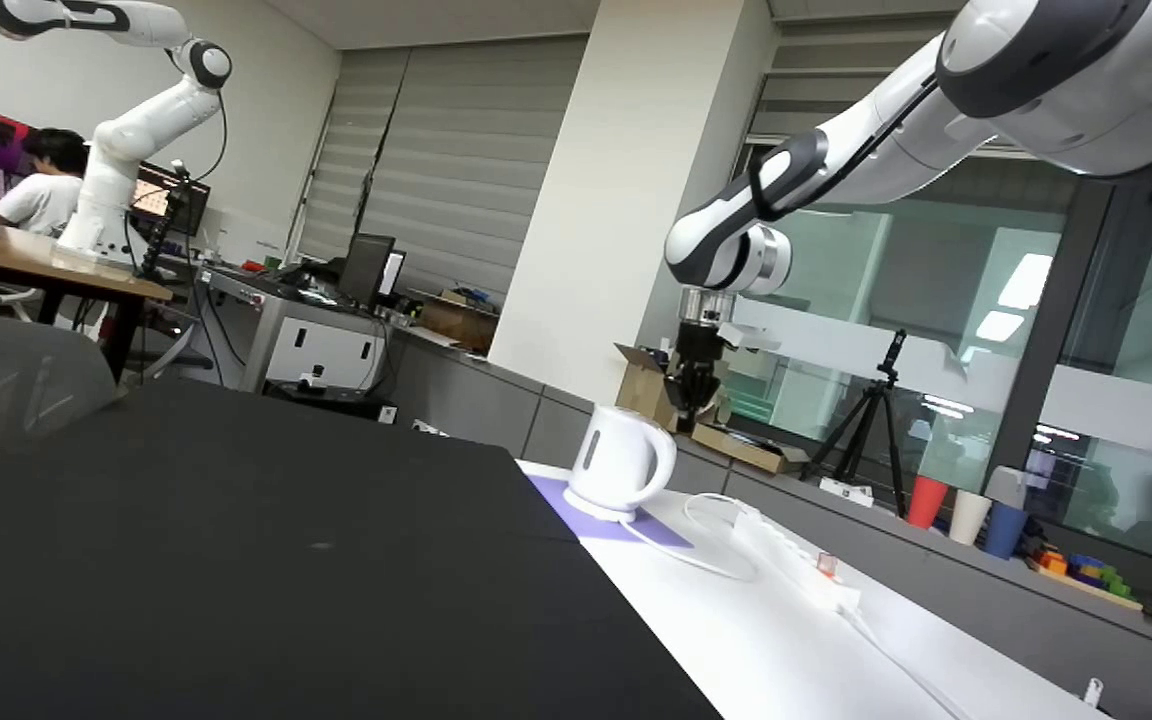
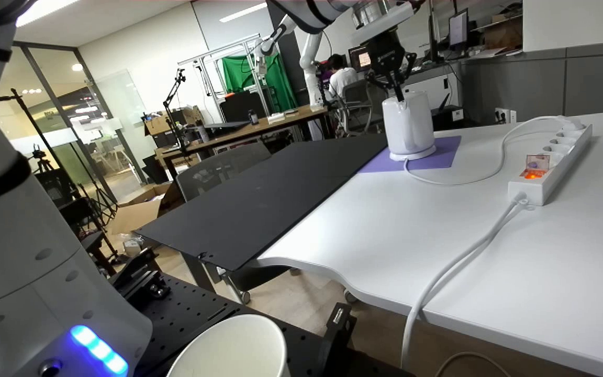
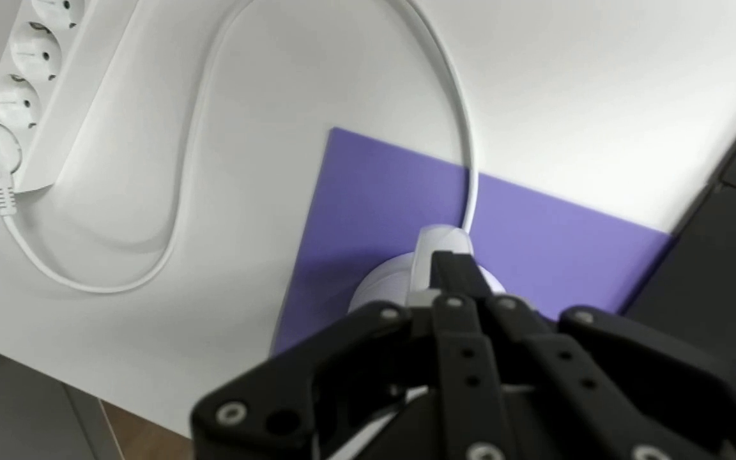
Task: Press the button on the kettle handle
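Tool (image 3: 461,268): closed, nil held.
Kettle handle (image 3: 442,240): under tool; contact unclear.
Button: can't ID; prob. lining up press; next, gentle push dn.

Tabletop (image 2: 385,225) edge along the black board (image 2: 259,199), wrist view: gripper (image 3: 460,271) hides much of the kettle (image 3: 381,286); I can't make out its button or any contact | Front edge, in an exterior view: lead (image 2: 439,275) of the power strip (image 2: 566,165) drops over, end out of sight | Right-hand corners: cropped there

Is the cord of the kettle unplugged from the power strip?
No, the wrist view shows its plug inserted at one end of the power strip.
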Motion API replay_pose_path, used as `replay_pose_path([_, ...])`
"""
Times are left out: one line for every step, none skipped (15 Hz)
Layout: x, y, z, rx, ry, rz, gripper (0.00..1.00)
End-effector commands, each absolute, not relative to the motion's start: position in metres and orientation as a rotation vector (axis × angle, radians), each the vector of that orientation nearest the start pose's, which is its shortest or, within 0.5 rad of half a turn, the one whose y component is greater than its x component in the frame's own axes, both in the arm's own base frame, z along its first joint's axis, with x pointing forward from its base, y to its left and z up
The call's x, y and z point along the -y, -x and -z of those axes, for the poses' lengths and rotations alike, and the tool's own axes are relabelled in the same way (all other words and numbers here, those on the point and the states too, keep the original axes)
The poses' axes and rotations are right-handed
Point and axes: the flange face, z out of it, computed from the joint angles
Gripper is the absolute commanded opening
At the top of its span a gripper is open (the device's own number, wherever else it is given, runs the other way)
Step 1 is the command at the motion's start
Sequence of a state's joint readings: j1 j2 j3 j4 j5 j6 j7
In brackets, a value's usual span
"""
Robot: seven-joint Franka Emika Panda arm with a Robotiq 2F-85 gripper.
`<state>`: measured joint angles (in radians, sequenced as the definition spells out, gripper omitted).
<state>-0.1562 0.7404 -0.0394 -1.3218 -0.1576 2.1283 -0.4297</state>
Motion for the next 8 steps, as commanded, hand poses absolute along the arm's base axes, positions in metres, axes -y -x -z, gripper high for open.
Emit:
replay_pose_path([0.151,-0.74,-0.302,0.541,3.236,0.028,0.0])
replay_pose_path([0.152,-0.74,-0.3,0.538,3.235,0.025,0.0])
replay_pose_path([0.154,-0.741,-0.299,0.536,3.233,0.028,0.0])
replay_pose_path([0.155,-0.742,-0.297,0.535,3.23,0.037,0.0])
replay_pose_path([0.156,-0.743,-0.295,0.537,3.228,0.044,0.0])
replay_pose_path([0.157,-0.744,-0.294,0.536,3.227,0.046,0.0])
replay_pose_path([0.158,-0.745,-0.292,0.537,3.225,0.05,0.0])
replay_pose_path([0.158,-0.747,-0.291,0.55,3.221,0.056,0.0])
